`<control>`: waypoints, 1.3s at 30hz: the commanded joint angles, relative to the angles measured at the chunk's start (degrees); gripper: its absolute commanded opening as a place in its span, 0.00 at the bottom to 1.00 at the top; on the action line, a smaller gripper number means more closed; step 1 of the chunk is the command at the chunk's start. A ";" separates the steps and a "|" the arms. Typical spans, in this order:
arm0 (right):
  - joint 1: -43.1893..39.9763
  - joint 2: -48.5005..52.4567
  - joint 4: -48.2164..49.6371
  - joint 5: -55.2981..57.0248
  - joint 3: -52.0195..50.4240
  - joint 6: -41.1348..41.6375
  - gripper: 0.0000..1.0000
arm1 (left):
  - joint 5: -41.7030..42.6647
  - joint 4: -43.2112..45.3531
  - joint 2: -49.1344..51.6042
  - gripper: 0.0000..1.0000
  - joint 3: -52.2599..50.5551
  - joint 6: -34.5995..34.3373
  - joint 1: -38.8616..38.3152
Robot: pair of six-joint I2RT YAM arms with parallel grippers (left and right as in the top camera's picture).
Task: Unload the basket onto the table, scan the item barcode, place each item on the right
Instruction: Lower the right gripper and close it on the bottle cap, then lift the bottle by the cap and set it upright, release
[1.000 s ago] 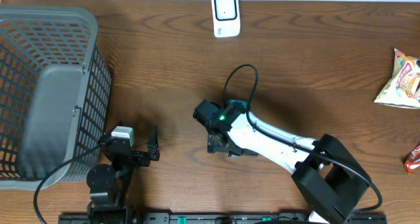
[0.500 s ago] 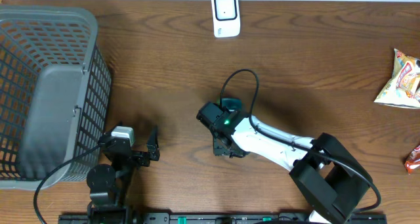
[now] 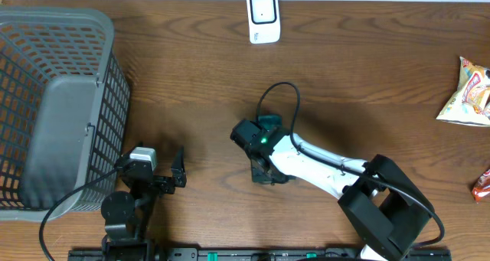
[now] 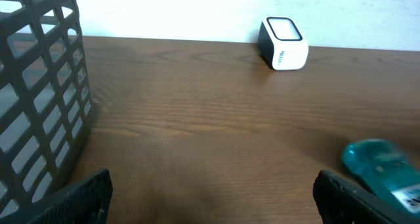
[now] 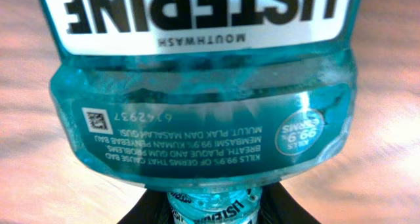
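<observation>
A teal mouthwash bottle (image 3: pixel 270 122) lies on the table's middle, mostly hidden under my right arm. The left wrist view catches its end (image 4: pixel 380 161) at the right edge. In the right wrist view its body and white label (image 5: pixel 203 86) fill the frame, with a small square code on the lower left. My right gripper (image 3: pixel 264 150) (image 5: pixel 213 207) is shut on the bottle's neck, a black finger on each side. A white scanner (image 3: pixel 263 17) (image 4: pixel 283 43) stands at the far edge. My left gripper (image 3: pixel 178 169) (image 4: pixel 210 204) stays open over bare wood.
A grey mesh basket (image 3: pixel 53 100) (image 4: pixel 39 99) fills the left side, close to my left gripper. A snack packet (image 3: pixel 468 92) and a red wrapped item (image 3: pixel 482 186) lie at the right edge. Bare wood separates the bottle from the scanner.
My right gripper has closed in on the bottle's neck and shifted slightly toward the near edge. The left arm has not moved.
</observation>
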 commanded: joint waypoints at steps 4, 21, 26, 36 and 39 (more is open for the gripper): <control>-3.32 0.59 -10.45 -1.03 8.46 -2.36 0.11 | 0.33 -0.79 -0.09 0.98 -1.55 0.35 -0.02; -11.30 0.59 -30.12 -20.37 22.16 -16.48 0.07 | 0.33 -0.79 -0.09 0.98 -1.55 0.35 -0.02; -13.55 0.59 -34.18 -20.35 25.27 -17.75 0.10 | 0.33 -0.79 -0.09 0.98 -1.55 0.35 -0.02; -16.33 0.59 -39.28 -21.97 27.63 -20.02 0.11 | 0.33 -0.79 -0.09 0.98 -1.55 0.35 -0.02; -16.96 0.59 -40.02 -24.02 27.63 -21.79 0.12 | 0.33 -0.79 -0.09 0.98 -1.55 0.35 -0.02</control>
